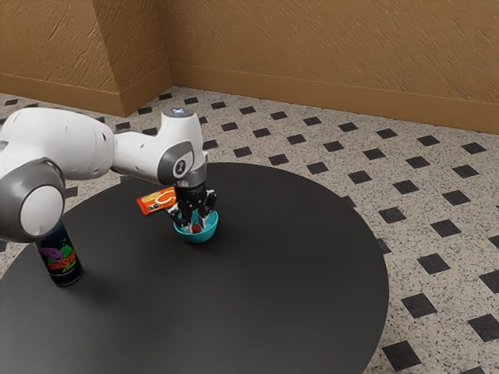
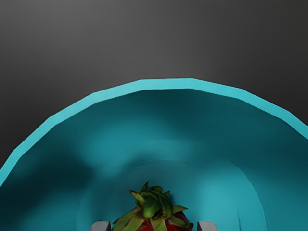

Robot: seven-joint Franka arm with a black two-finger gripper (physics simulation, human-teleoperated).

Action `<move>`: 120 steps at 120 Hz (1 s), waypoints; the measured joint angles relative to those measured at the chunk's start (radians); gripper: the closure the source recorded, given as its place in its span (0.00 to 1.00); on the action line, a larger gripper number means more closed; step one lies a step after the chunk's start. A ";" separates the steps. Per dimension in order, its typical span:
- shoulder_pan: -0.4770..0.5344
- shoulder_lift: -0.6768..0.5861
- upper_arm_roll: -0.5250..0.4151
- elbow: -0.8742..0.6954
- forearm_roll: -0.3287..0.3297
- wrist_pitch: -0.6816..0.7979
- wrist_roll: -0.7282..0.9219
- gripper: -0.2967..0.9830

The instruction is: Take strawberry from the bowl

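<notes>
In the exterior view my gripper (image 1: pixel 195 221) points down into the turquoise bowl (image 1: pixel 203 236), with its lower end inside the rim. The red strawberry (image 1: pixel 196 229) is low in the bowl, right at the gripper's lower end. In the wrist view the bowl (image 2: pixel 166 84) spreads out around the strawberry (image 2: pixel 151 207), whose green leafy top faces my hand. The strawberry's lower part is hidden, and whether it is held cannot be told.
An orange packet (image 1: pixel 157 200) lies on the round black table (image 1: pixel 273 288), just beside the bowl toward the exterior view's left. A dark can (image 1: pixel 60 257) with colorful print stands upright near the arm, farther toward that side.
</notes>
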State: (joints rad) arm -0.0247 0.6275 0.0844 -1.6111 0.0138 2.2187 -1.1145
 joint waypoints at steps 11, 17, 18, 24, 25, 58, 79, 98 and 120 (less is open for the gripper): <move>0.001 0.003 0.000 0.001 0.000 0.000 0.001 0.64; 0.001 0.008 0.000 0.004 0.000 0.000 0.001 0.64; 0.002 0.009 0.000 0.005 0.000 0.000 0.001 0.64; 0.002 0.011 0.000 0.007 0.000 0.001 0.001 0.65; 0.002 0.011 0.000 0.007 0.000 0.001 0.001 0.65; -0.002 0.004 0.000 0.009 0.003 -0.001 0.001 0.71; -0.015 -0.070 0.001 -0.007 0.005 -0.008 -0.001 0.74; -0.057 -0.148 0.003 -0.028 0.007 -0.023 -0.003 0.75; -0.153 -0.166 0.003 -0.035 0.009 -0.050 -0.004 0.76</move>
State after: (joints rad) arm -0.1780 0.4611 0.0874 -1.6463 0.0227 2.1690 -1.1184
